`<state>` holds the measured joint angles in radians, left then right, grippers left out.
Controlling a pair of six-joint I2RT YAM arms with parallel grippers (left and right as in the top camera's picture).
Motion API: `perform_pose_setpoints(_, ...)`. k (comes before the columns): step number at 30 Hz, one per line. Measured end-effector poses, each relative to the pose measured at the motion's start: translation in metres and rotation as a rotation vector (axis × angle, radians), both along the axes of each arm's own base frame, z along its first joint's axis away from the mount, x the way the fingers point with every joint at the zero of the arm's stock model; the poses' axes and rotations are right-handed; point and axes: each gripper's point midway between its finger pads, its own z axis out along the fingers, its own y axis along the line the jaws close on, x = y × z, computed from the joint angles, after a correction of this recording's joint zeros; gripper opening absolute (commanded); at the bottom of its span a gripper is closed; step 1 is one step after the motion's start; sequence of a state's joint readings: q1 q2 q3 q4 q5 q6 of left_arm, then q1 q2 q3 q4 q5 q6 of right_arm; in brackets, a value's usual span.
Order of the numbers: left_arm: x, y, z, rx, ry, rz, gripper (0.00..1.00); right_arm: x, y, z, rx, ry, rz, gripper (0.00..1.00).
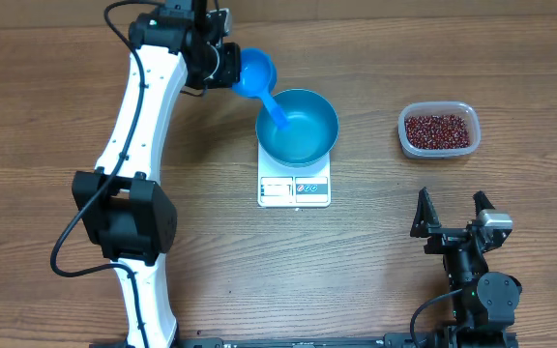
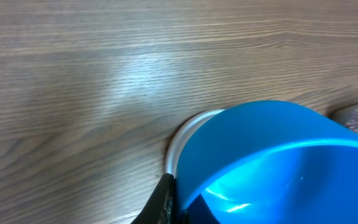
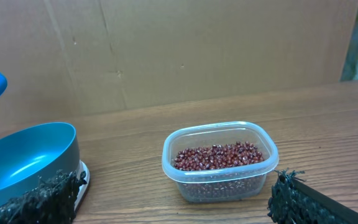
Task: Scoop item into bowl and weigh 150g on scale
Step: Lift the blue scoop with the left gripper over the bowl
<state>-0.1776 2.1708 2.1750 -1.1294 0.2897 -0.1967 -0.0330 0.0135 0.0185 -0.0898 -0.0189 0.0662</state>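
Zero dark red-brown beans (image 1: 438,130) lie in the round blue bowl (image 1: 329,121) on the white square scale (image 1: 294,189); all fill the clear tub (image 1: 404,126) at 3 o'clock. Left gripper (image 1: 228,66) clamps a blue scoop (image 1: 257,70); right gripper (image 1: 450,200) gapes empty.

Bowl (image 1: 309,133) on scale (image 1: 294,189); beans (image 1: 438,130) in tub (image 1: 403,135), right.

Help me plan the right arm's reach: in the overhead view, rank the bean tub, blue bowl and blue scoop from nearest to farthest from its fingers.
1. Bean tub, straight ahead of the right fingers.
2. Blue bowl, on the scale, off to the left.
3. Blue scoop, past the bowl, held by the left fingers.
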Motion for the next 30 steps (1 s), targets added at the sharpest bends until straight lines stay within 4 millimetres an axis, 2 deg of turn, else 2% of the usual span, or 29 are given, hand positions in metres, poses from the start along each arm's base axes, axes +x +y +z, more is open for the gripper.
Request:
perform_pose_setpoints(8,0.007,-0.009,0.027,-0.051,-0.037,0.057,0.04,0.0,0.0,0.0,0.0,0.0,0.0,1.0)
perform_pose_setpoints(19,0.002,-0.018,0.032,-0.15,0.031,0.144,0.04,0.0,0.0,0.0,0.0,0.0,0.0,1.0)
perform_pose_setpoints(27,0.004,-0.035,0.044,-0.279,0.051,0.15,0.04,0.0,0.0,0.0,0.0,0.0,0.0,1.0)
perform_pose_setpoints(30,0.002,-0.04,0.046,-0.309,0.064,0.138,0.04,0.0,-0.002,0.02,-0.009,-0.082,-0.013,1.0)
